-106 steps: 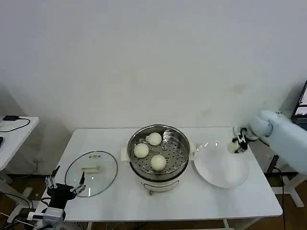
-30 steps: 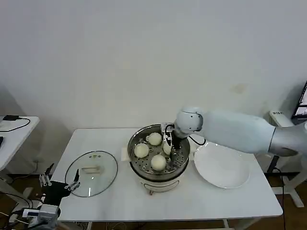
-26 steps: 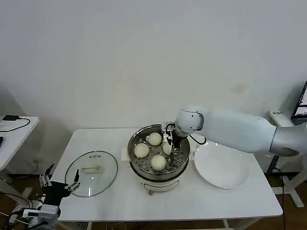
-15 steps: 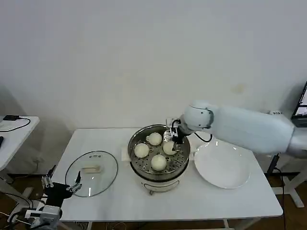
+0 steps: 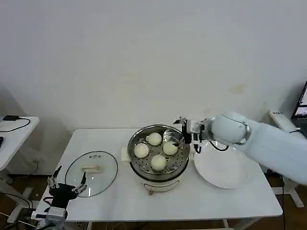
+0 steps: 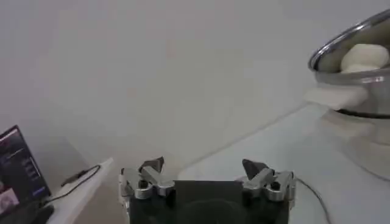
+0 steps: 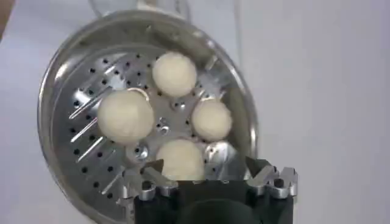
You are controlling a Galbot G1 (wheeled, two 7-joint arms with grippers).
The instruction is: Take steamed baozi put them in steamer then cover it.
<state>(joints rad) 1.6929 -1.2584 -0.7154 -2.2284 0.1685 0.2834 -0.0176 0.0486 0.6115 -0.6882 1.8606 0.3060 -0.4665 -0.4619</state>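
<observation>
- The table (image 5: 120, 201) is white, and it carries the steamer, the plate and the lid side by side.
- The right arm (image 5: 268, 143) reaches in from the right side, above the plate, toward the steamer.
- The steamer (image 5: 135, 165) stands at the middle of the table, just left of the right gripper and a little below it; in the right wrist view its holed tray (image 7: 91, 128) lies open under the fingers.
- The plate (image 5: 225, 175) is white and bare, right under the right arm, touching nothing but the table.
- The lid (image 5: 103, 175) of clear glass lies flat on the table, just ahead of the left gripper and well to the left of the right one.
- The right gripper (image 5: 183, 130) hangs over the steamer's right rim, its fingers (image 7: 149, 173) spread wide and holding nothing.
- The left gripper (image 5: 67, 183) waits high at the table's front left corner, beside the lid, fingers (image 6: 152, 167) wide apart and empty.
- Four buns (image 5: 170, 148) sit apart from one another on the tray inside the steamer, the nearest just below the right gripper's fingertips.
</observation>
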